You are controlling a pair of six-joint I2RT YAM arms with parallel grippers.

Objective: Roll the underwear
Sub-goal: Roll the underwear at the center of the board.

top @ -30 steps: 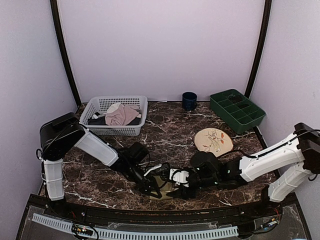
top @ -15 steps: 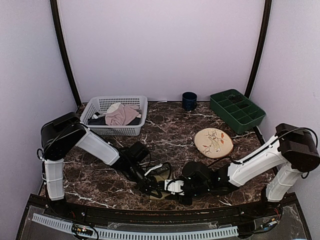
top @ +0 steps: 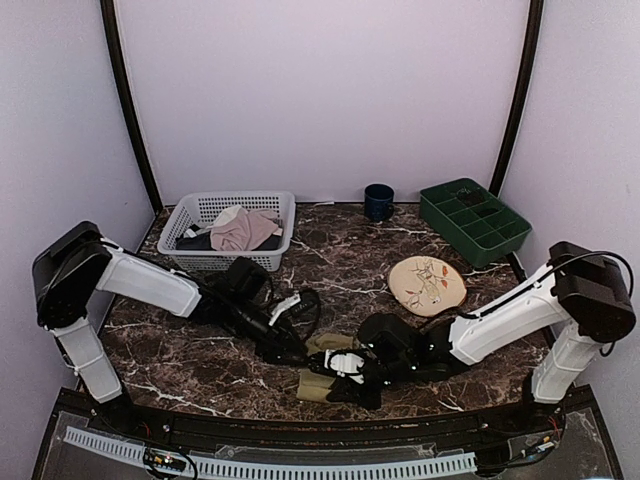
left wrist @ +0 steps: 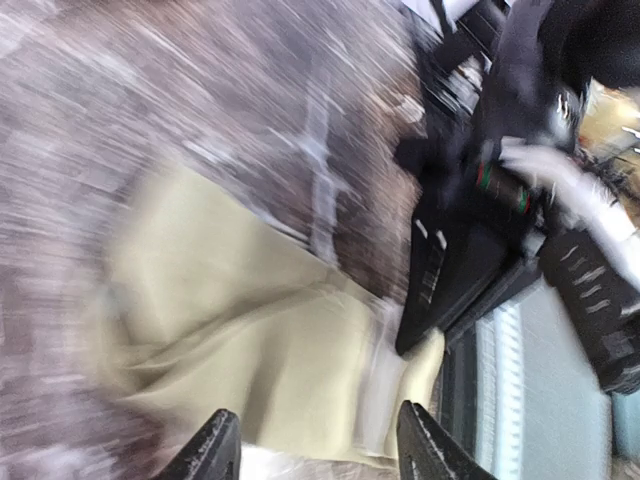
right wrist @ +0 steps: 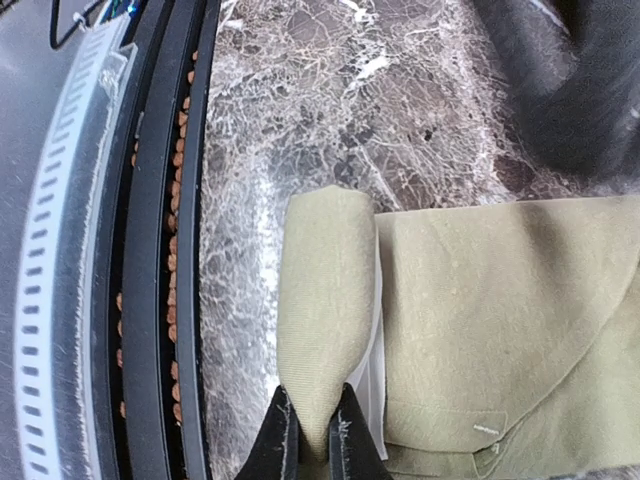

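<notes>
Right wrist view: my right pincer [right wrist: 307, 425] is clamped on the rolled near edge of the underwear [right wrist: 480, 300], which lies by the near rim of the tabletop [right wrist: 300, 120]. My left pincer [left wrist: 315, 415] hangs parted just over the same cloth, gripping nothing. Farther back, a white basket [top: 200, 262] holds a pink garment [top: 243, 228] and a dark grey garment [top: 195, 241]. I cannot tell what the green divided tray [top: 452, 236] or the blue mug [top: 378, 201] holds.

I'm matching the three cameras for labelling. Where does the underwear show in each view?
Top external: the underwear lies bottom centre, near the front table edge.
Left wrist: blurred, lower centre.
Right wrist: it fills the right half, with its rolled fold at centre.
Shared landmark: the right end effector, shut on the rolled fold.
</notes>
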